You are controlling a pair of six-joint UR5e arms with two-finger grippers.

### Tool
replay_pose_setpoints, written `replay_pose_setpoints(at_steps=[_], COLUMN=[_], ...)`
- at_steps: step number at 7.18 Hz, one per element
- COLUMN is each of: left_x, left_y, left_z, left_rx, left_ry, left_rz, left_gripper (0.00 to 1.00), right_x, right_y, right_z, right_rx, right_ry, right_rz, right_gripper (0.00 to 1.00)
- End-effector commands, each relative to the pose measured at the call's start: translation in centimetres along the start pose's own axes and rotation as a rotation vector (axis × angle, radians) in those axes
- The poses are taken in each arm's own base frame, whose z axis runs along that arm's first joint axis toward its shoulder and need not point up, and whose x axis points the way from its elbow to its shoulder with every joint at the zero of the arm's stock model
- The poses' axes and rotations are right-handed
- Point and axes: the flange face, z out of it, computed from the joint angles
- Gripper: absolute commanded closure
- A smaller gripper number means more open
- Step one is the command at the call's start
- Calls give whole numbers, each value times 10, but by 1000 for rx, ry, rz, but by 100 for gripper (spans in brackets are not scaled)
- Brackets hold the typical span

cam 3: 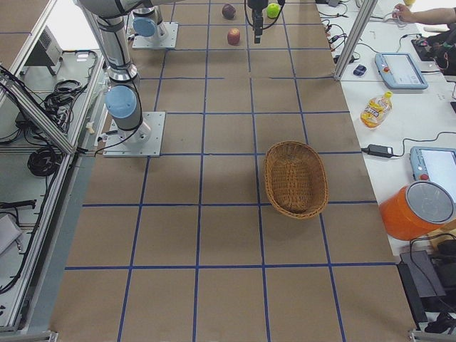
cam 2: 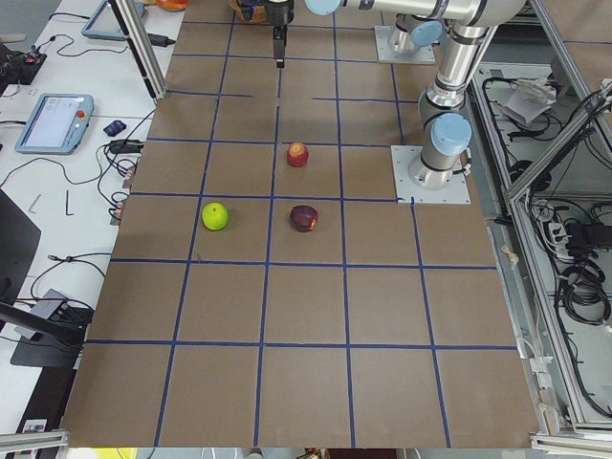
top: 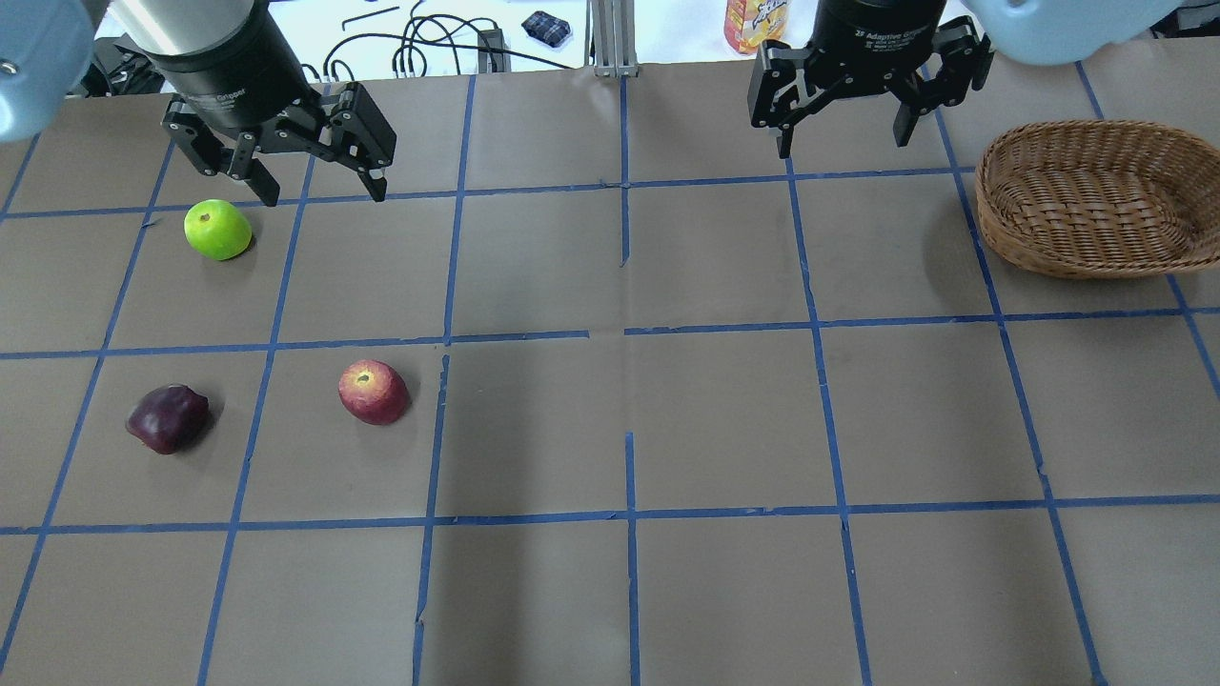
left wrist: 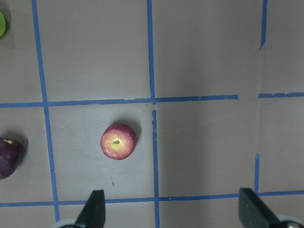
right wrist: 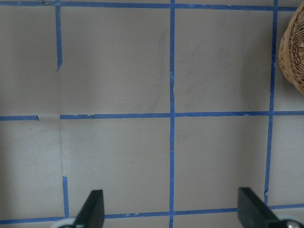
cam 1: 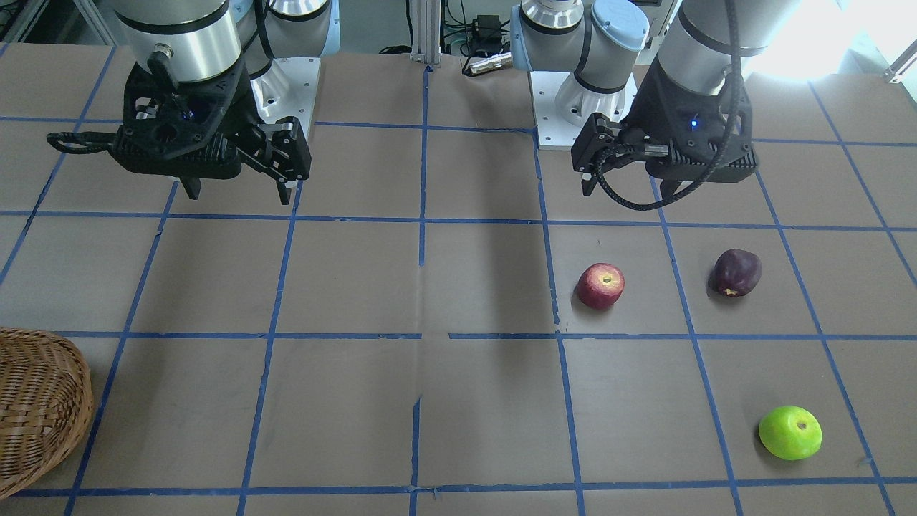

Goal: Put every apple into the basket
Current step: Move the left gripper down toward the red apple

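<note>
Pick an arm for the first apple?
Left. The left gripper, open, hangs by the red apple; green apple and purple apple lie on its side too. The right gripper is by the basket.

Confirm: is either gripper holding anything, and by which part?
Nothing is held. Left gripper and right gripper hang open and empty; the round red apple, dark purple apple and lime-green apple lie on the brown table.

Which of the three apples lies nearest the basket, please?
The red apple with the yellowish stem dimple; the lime green apple and the dark purple apple both lie farther from the wicker basket.
</note>
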Motion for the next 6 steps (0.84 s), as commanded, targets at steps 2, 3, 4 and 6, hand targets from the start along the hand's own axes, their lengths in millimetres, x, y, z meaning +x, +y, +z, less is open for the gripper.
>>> replay_pose_setpoints(at_steps=[2, 3, 4, 6], left_x=[0, -10, -23, -43], left_y=[2, -5, -5, -6], left_z=[2, 16, 52, 152], left_rx=[-5, -40, -103, -115], left_ry=[0, 0, 13, 14], left_rz=[3, 7, 39, 36], left_gripper=[0, 0, 0, 0], right_x=[-1, -1, -1, -2], right_y=[0, 0, -1, 0], right_z=[1, 1, 0, -2], right_rx=[-1, -1, 4, 4], right_ry=[-1, -1, -3, -5], right_rz=[-1, -1, 0, -2], right_gripper=[0, 0, 0, 0])
